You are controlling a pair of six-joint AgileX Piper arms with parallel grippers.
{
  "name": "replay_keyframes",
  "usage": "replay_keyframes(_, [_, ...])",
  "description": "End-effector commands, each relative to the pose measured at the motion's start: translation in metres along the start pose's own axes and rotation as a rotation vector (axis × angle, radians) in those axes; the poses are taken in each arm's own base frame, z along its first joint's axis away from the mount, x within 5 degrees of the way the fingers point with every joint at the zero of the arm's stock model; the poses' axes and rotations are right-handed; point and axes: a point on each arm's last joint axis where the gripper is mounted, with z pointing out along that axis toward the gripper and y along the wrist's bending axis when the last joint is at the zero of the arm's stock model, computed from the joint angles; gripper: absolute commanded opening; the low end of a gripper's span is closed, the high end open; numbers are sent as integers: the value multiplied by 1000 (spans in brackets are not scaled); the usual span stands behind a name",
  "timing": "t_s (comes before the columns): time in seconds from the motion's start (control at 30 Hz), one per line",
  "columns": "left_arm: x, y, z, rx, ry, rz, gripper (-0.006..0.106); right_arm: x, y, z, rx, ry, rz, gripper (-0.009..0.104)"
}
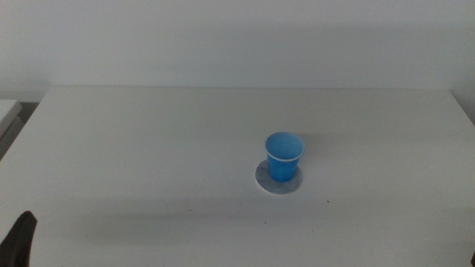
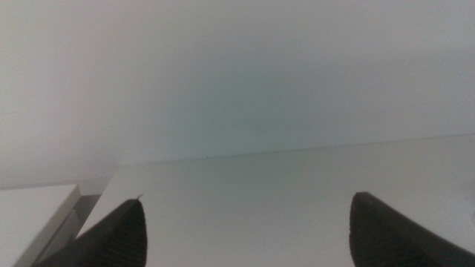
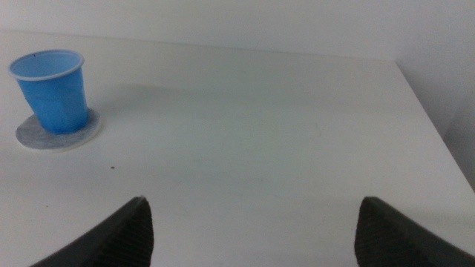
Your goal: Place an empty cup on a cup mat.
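The blue cup (image 1: pixel 284 156) stands upright on the grey cup mat (image 1: pixel 279 179), right of the table's middle. The right wrist view also shows the cup (image 3: pixel 52 90) on the mat (image 3: pixel 58 132), well away from my right gripper (image 3: pixel 252 222), whose jaws stand wide apart and empty. My left gripper (image 2: pixel 249 230) is open and empty, facing the far table edge and the wall. In the middle view only a dark tip of the left gripper (image 1: pixel 21 239) shows at the bottom left corner. The right arm is out of the middle view.
The white table (image 1: pixel 148 148) runs to a pale wall at the back. A pale block (image 2: pixel 33 215) sits past the table's left edge. The table's right edge (image 3: pixel 434 126) shows in the right wrist view.
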Motion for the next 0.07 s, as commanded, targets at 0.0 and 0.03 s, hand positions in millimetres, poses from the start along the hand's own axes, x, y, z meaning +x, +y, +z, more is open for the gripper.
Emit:
replay_keyframes(0.0, [-1,0,0,2,-10,-3,94,0,-1,0,9,-15,-13,81])
replay_keyframes(0.03, [-1,0,0,2,-10,-3,94,0,-1,0,8,-15,-12,81])
